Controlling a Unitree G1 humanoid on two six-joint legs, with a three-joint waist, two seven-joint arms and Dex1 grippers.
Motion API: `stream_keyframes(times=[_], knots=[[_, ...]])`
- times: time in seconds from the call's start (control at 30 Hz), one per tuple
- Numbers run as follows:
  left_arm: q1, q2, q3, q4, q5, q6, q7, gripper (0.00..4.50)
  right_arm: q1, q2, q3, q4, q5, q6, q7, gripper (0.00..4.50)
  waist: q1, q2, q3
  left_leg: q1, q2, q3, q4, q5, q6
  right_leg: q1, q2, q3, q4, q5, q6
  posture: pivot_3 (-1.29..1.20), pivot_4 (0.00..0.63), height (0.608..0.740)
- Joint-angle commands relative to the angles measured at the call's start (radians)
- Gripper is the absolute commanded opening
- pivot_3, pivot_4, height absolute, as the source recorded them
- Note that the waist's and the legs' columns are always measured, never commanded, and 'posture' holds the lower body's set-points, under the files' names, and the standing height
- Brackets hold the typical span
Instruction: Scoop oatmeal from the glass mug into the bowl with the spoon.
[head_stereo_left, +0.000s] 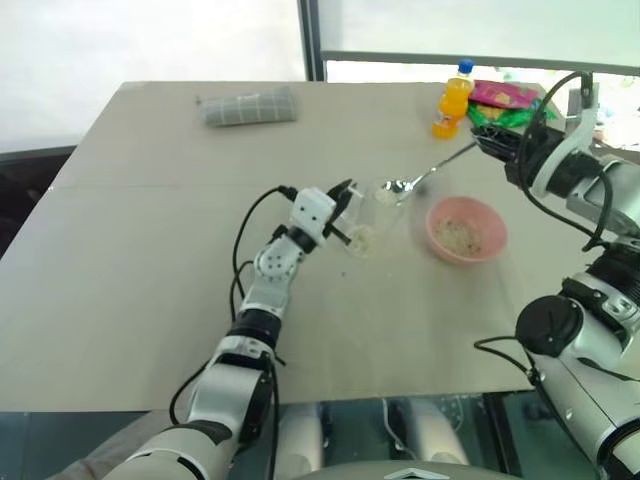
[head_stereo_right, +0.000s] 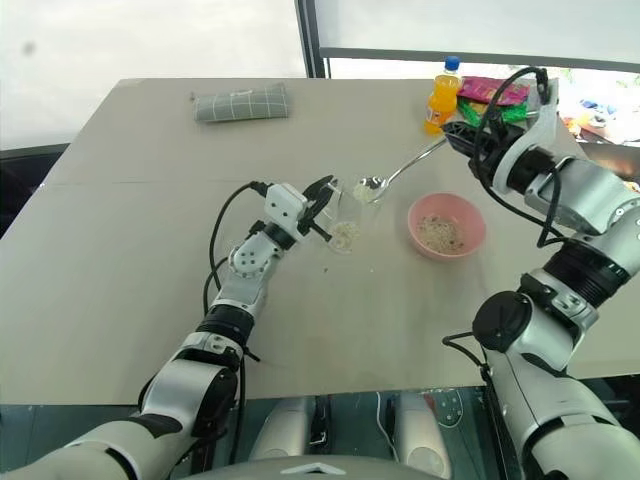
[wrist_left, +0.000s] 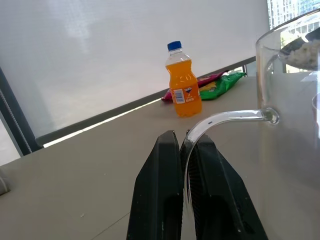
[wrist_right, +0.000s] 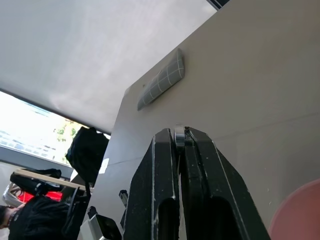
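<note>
While left gripper (wrist_left: 186, 150) clamps mug (head_stereo_left: 368, 222), spoon (head_stereo_left: 420, 178) seemingly hovers loaded.

Glass, metal, plastic and cloth on a dull table.

Clear, shiny glass mug (head_stereo_left: 366, 222) with dry, flaky oatmeal (head_stereo_left: 362, 239) inside. Thin, bright metal spoon (head_stereo_left: 420, 179). Smooth pink bowl (head_stereo_left: 466, 230). Flat, matt beige table (head_stereo_left: 130, 260). See-through plastic bottle (head_stereo_left: 452, 100) with a paper label. Crinkly, glossy snack bags (head_stereo_left: 505, 100). Soft grey checked cloth roll (head_stereo_left: 249, 106). Dull black gripper fingers (wrist_left: 160, 195).
</note>
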Motion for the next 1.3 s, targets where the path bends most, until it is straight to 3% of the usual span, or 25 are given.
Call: stream_keyframes(times=[0.03,0.43,0.83,1.3], knots=[[-0.023,-0.008,-0.001,0.028,-0.006,-0.048,0.000,0.05,0.025,-0.039,0.032,0.002,0.119,-0.075,-0.060,0.00,0.000,0.000,0.000,0.000,0.000,0.000,0.000,0.000,0.000,0.000,0.000,0.000,0.000,0.000,0.000,0.00,0.150,0.740],[-0.059,-0.022,-0.002,0.103,-0.001,-0.091,0.013,0.05,0.243,-0.130,0.269,-0.076,0.569,-0.426,-0.293,0.00,0.001,0.000,0.000,0.000,0.000,0.000,0.000,0.000,0.000,0.001,0.000,0.001,0.000,0.000,0.001,0.00,0.150,0.740],[-0.061,-0.030,-0.004,0.122,-0.002,-0.106,0.013,0.05,0.384,-0.010,0.304,-0.183,0.581,-0.613,-0.306,0.00,0.001,0.000,0.000,0.001,0.000,0.000,0.001,0.000,0.000,0.001,0.000,0.001,0.000,0.001,0.001,0.00,0.150,0.740],[-0.073,-0.024,-0.004,0.156,0.001,-0.119,0.006,0.05,0.405,-0.046,0.259,-0.242,0.581,-0.635,-0.287,0.00,0.001,0.000,0.000,0.001,0.000,0.000,0.001,0.000,0.000,0.001,0.000,0.001,-0.001,0.001,0.002,0.00,0.150,0.740]])
